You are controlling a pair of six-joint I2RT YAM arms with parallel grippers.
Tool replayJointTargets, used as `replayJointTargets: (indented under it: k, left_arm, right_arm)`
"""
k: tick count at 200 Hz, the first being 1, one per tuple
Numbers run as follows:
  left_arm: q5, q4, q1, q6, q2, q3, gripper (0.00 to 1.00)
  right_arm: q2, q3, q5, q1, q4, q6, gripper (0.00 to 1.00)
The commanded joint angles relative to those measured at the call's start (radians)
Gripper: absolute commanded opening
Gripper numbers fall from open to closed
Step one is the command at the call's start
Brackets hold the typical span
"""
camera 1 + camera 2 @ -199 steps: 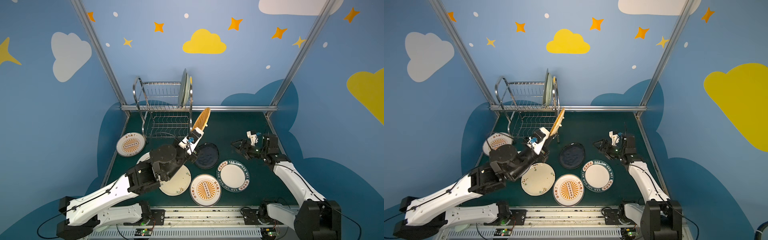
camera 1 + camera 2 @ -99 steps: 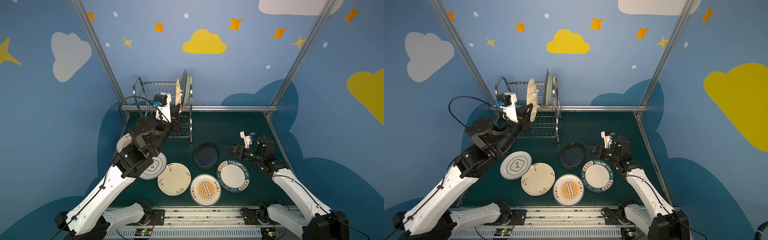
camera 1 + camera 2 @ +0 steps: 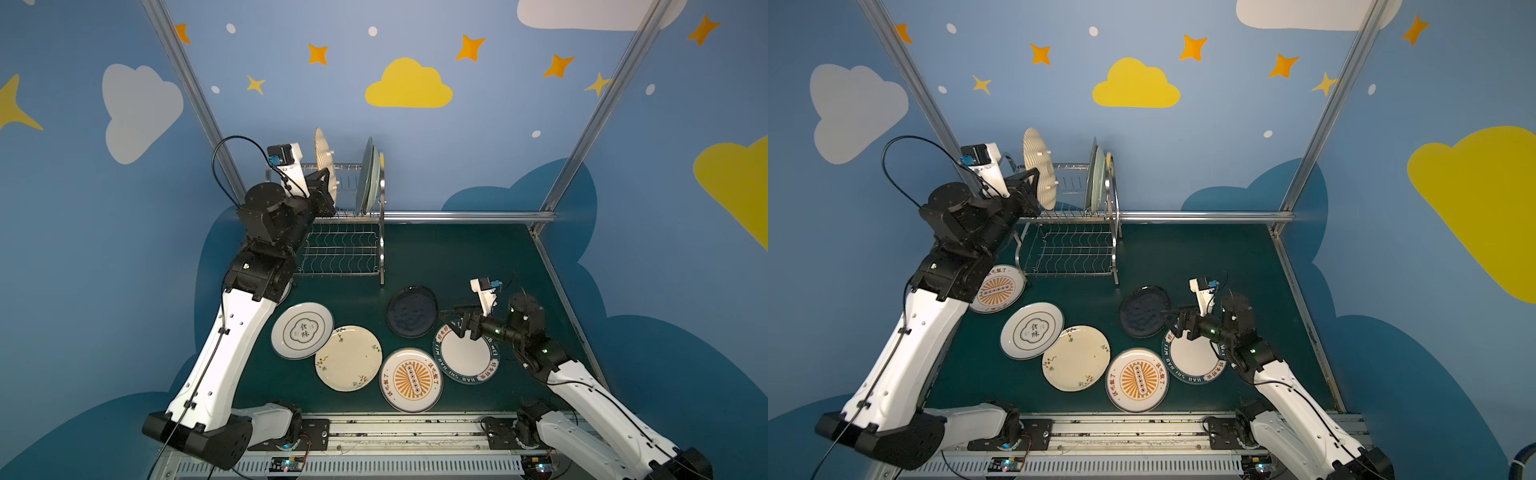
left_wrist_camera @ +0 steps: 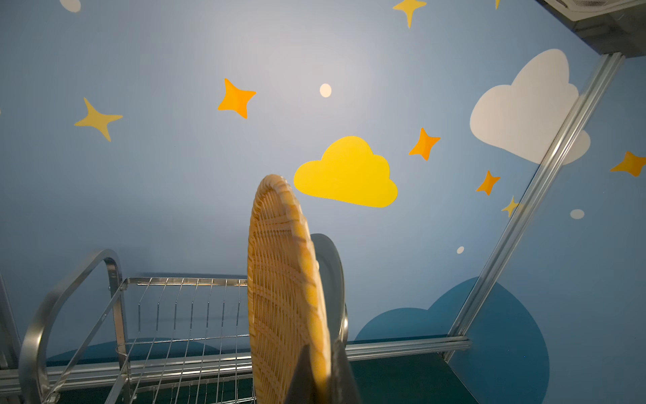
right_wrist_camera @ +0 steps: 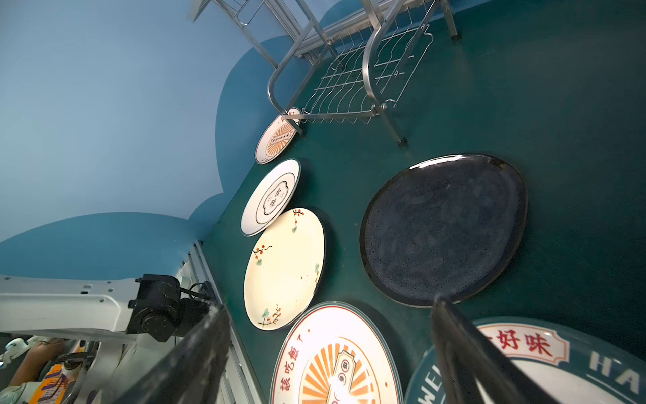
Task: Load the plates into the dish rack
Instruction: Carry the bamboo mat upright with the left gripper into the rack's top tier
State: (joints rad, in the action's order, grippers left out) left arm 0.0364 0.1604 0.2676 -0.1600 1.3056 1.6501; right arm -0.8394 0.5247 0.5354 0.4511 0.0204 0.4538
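Top views: left fingers (image 3: 1029, 183) closed on the lower rim of the yellow woven-look plate (image 3: 1038, 166), which is held upright on edge over the slotted upper tier of the dish rack (image 3: 1115, 253). Two pale green plates (image 3: 1094, 178) stand in slots at the tier's end farthest from these fingers. Right fingers (image 3: 1181, 326) spread wide and empty, low over the rim of the teal-rimmed plate (image 3: 1196, 357); contact cannot be told. Black plate (image 3: 1142, 311) lies just beside their tips. Flat on the worktop (image 3: 1204, 257), ranged away from the right fingers: orange-sunburst plate (image 3: 1138, 380), cream floral plate (image 3: 1077, 357), cloud-emblem plate (image 3: 1032, 330), second sunburst plate (image 3: 996, 289) partly under the left arm (image 3: 905, 361). Left wrist view: both fingers pinch the woven rim; a green plate stands just behind. Right wrist view: fingers apart, black plate ahead, teal-rimmed plate beneath one tip.
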Motion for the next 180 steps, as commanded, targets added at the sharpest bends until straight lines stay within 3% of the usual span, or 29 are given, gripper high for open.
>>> replayJointTargets:
  k: [1,40,116,180]
  left_arm:
    - [0.15,-0.09,-0.063,-0.061,0.048,0.046,0.04]
    - [0.28,-0.083,-0.115,-0.06,0.171,0.127,0.04]
    - [0.292,-0.028,-0.114,0.013,0.375,0.281,0.04]
    - [0.279,0.012,-0.114,0.066,0.456,0.338,0.04]
  right_arm:
    - [0.054,0.002,-0.028,0.029,0.009,-0.032,0.88]
    - [0.069,-0.007,-0.045,0.062,0.01,-0.041,0.88]
    - [0.078,-0.005,-0.09,0.105,-0.008,-0.018,0.9]
    - [0.064,-0.008,-0.113,0.124,-0.015,0.002,0.9]
